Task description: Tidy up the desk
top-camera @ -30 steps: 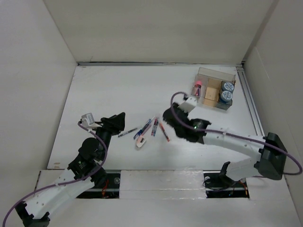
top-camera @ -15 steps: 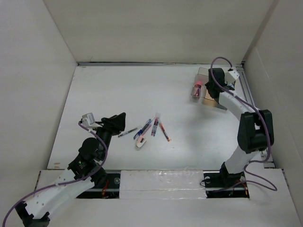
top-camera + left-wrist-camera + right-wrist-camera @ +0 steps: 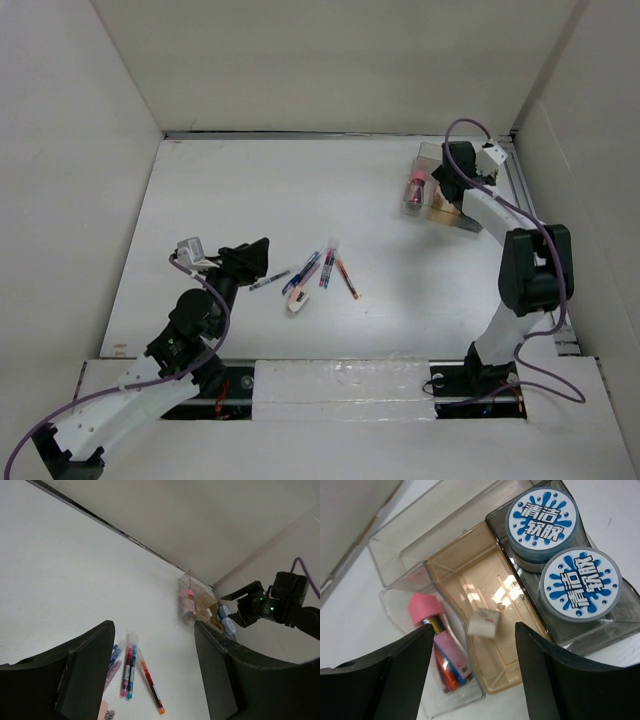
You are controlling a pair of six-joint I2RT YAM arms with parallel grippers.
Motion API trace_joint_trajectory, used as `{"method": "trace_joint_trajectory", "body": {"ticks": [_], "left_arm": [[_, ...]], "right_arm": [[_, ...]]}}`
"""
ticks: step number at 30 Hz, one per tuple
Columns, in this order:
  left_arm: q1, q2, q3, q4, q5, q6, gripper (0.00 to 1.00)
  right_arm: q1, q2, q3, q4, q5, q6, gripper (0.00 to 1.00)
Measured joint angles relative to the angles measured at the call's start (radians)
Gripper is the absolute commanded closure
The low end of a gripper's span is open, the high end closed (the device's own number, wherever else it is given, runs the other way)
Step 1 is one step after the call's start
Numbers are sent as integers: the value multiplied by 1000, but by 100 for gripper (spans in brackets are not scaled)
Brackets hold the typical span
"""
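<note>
**Bench and its margins.** The bench (image 3: 230, 190) was a white rectangle closed by upright wall panels (image 3: 330, 60) on the left, far and right sides, with a dark seam (image 3: 330, 133) along the far edge. A wide stretch of bare surface lay ahead of the left pincer (image 3: 250, 257), reaching to the far wall. More bare surface lay between the two pincers.

**Right pincer.** The right pincer (image 3: 472, 629) hung over a clear tray (image 3: 395, 545) in the bench's far right corner, close to the right wall. Its fingers were spread wide and held nothing.

- Directly below its gap, one small white block (image 3: 482, 621) lay in the amber compartment.
- Beside its left finger, one pink-capped tube (image 3: 437, 640) lay in a clear compartment.
- Beyond its right finger, two round tubs (image 3: 541, 515) with blue-and-white lids sat side by side, touching, in the smoky compartment.

**Left pincer.** The left pincer hung well above the near left part of the bench, fingers wide apart and empty. Just ahead of its tips lay a loose fan of pens (image 3: 325, 270). At least four could be counted, but the exact number could not be resolved. One pale pink-and-white piece (image 3: 297, 301) lay beside the pens.
</note>
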Motion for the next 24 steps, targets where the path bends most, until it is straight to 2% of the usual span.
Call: {"method": "trace_joint_trajectory", "body": {"ticks": [2, 4, 5, 6, 7, 9, 11, 14, 15, 17, 18, 20, 21, 24], "left_arm": [[0, 5, 0, -1, 0, 0, 39], [0, 4, 0, -1, 0, 2, 39], [0, 4, 0, -1, 0, 2, 39], [0, 2, 0, -2, 0, 2, 39], [0, -2, 0, -2, 0, 3, 39], [0, -14, 0, -2, -2, 3, 39], [0, -29, 0, -5, -9, 1, 39], [0, -58, 0, -15, -34, -14, 38], [0, -68, 0, -23, -48, -24, 38], [0, -90, 0, -48, -83, -47, 38], [0, -101, 0, -63, -102, -60, 37], [0, -123, 0, -85, -129, -77, 37], [0, -135, 0, -93, -140, -83, 37], [0, -164, 0, -95, -153, -89, 37]], "right_arm": [[13, -55, -22, 0, 2, 3, 34], [43, -129, -50, 11, 1, -2, 51], [68, -169, -65, 22, 0, -7, 62], [107, -210, -85, 41, -3, -13, 81], [153, -251, -111, 60, -6, -19, 88], [279, -319, -163, 95, -14, -24, 97], [431, -362, -232, 146, -23, -32, 97], [665, -377, -338, 173, -33, -31, 83], [736, -370, -369, 169, -35, -23, 67], [876, -345, -415, 163, -21, 0, 51], [936, -327, -426, 160, -16, 14, 40], [1035, -283, -426, 156, -2, 42, 30], [1080, -257, -421, 157, 13, 51, 18], [1176, -170, -391, 136, 68, 69, 8]]}}
